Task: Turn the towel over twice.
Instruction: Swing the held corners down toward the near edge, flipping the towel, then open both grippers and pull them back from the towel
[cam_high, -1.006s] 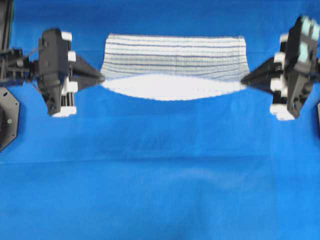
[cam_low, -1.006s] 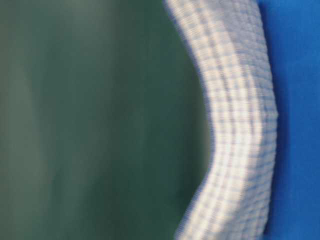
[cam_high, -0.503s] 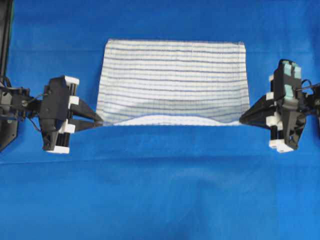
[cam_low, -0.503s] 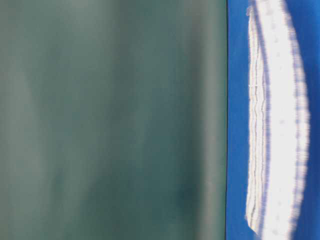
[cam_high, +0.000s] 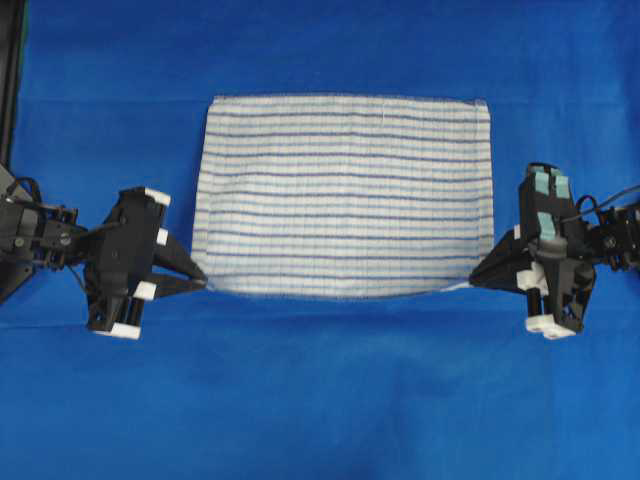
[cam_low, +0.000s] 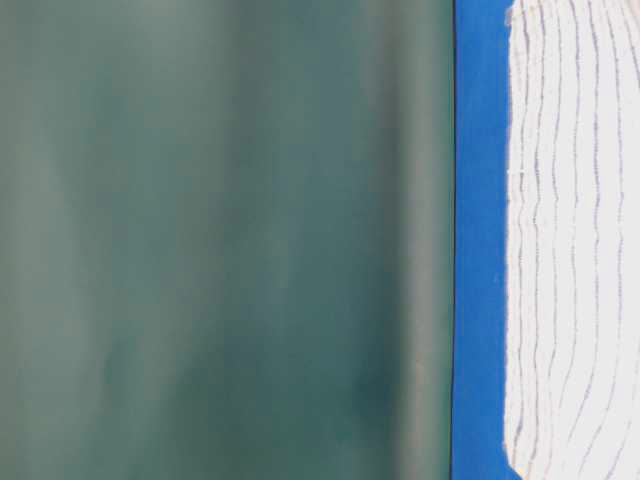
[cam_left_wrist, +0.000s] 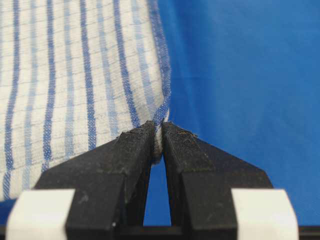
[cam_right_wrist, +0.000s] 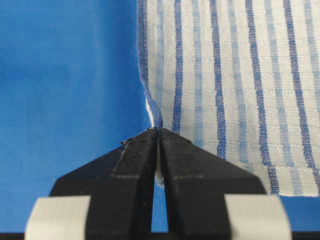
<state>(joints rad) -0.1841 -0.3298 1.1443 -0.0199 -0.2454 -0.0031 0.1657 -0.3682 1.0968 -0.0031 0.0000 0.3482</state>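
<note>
Black hand (cam_left_wrist: 159, 131) wedges, white blocks (cables behind).

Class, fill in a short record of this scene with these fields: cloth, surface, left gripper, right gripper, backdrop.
cloth: towel, white with blue stripes, spread nearly flat
surface: blue table covering
left gripper: shut on the towel's near left corner
right gripper: shut on the towel's near right corner
backdrop: plain dark green wall in the table-level view

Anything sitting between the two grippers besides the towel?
No. In the overhead view only the towel spans from the left gripper to the right gripper, each pinching a near corner.
</note>
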